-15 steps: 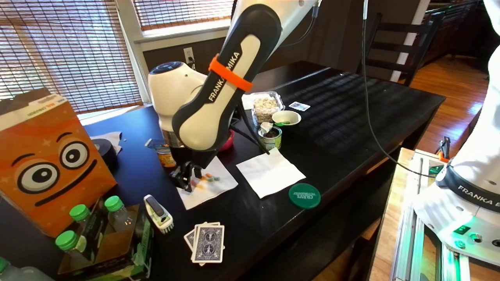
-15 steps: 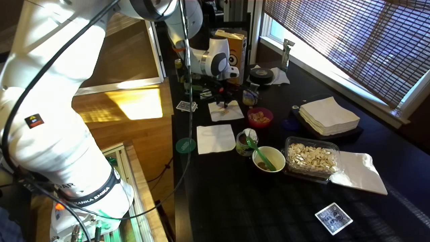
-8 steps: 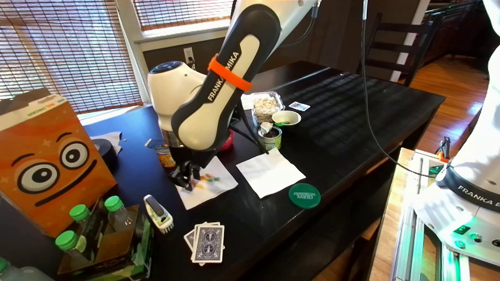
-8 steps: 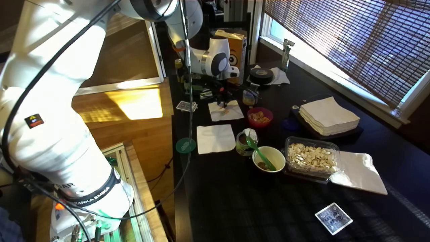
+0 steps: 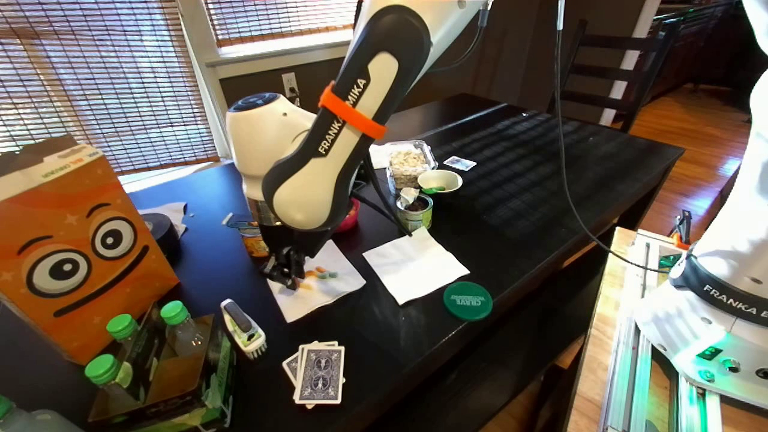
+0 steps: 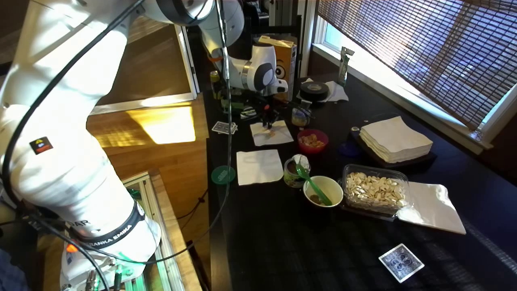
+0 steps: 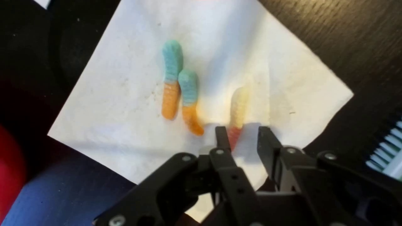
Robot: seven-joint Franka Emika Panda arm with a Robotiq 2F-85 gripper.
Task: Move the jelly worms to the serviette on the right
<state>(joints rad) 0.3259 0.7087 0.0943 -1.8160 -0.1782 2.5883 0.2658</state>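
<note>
Gripper (image 7: 242,131) in the wrist view has its fingers (image 7: 221,138) parted astride the red end of a yellow-and-red jelly worm (image 7: 237,113) on the napkin (image 7: 103,88), two blue-and-orange worms (image 7: 171,80) lying near it; the step in hand is judged to be the pick-up, grip not yet made. In an exterior view, the right-hand serviette (image 5: 415,267) lies flat, apart from that napkin, and carries no worm. In an exterior view, a green lid (image 6: 223,175) and an open can (image 6: 291,178) sit near opposite sides of this serviette, so the next move should call for closing squarely on the worm, lifting it clear, and lowering it between them.
</note>
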